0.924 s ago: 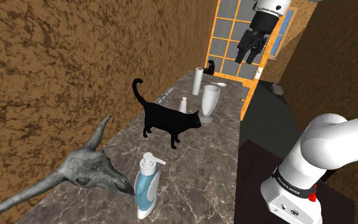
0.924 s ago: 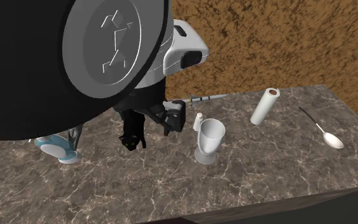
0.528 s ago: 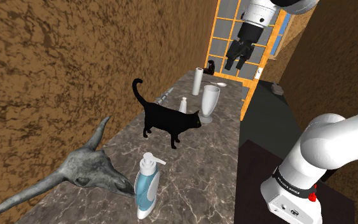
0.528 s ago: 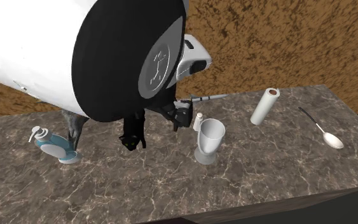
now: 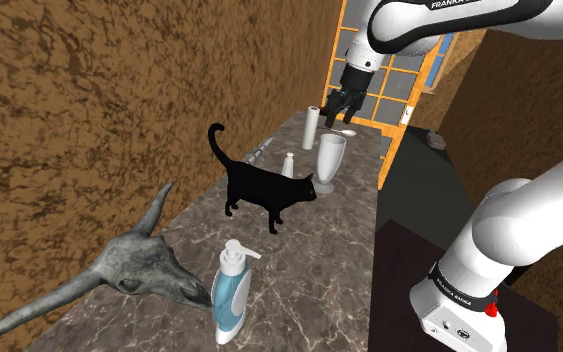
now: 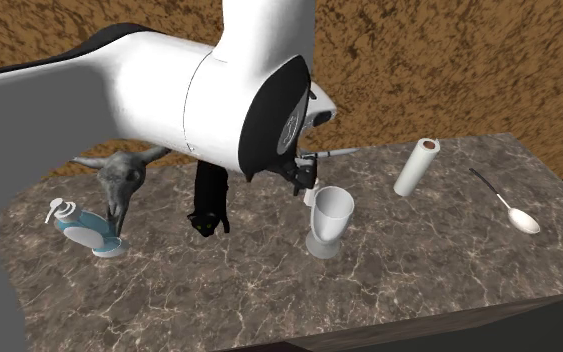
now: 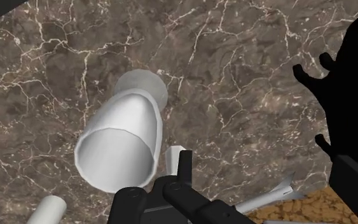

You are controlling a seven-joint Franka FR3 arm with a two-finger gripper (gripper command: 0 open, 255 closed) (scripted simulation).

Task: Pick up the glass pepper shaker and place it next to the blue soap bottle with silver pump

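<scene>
The small pale pepper shaker (image 5: 288, 164) stands on the marble counter (image 5: 299, 260) between the black cat figure (image 5: 264, 190) and a tall grey goblet (image 5: 329, 163). In the second exterior view the shaker (image 6: 312, 193) is half hidden behind my hand. The wrist view has the shaker (image 7: 173, 156) right beside the goblet (image 7: 123, 143). The blue soap bottle (image 5: 231, 296) with a pale pump stands at the counter's near end, also seen as the bottle (image 6: 84, 228). My gripper (image 5: 343, 107) hangs open and empty above the shaker and the goblet.
A grey animal skull (image 5: 119, 270) lies beside the soap bottle. A white roll (image 5: 310, 127) and a spoon (image 5: 346, 131) sit at the far end by an orange-framed window. A thin grey utensil (image 5: 257, 152) lies along the brown wall. The counter edge drops off on the shoulder view's right.
The arm has swung down and toward the shoulder view's left, bringing the gripper lower over the shaker and the goblet. Nothing on the counter has moved.
</scene>
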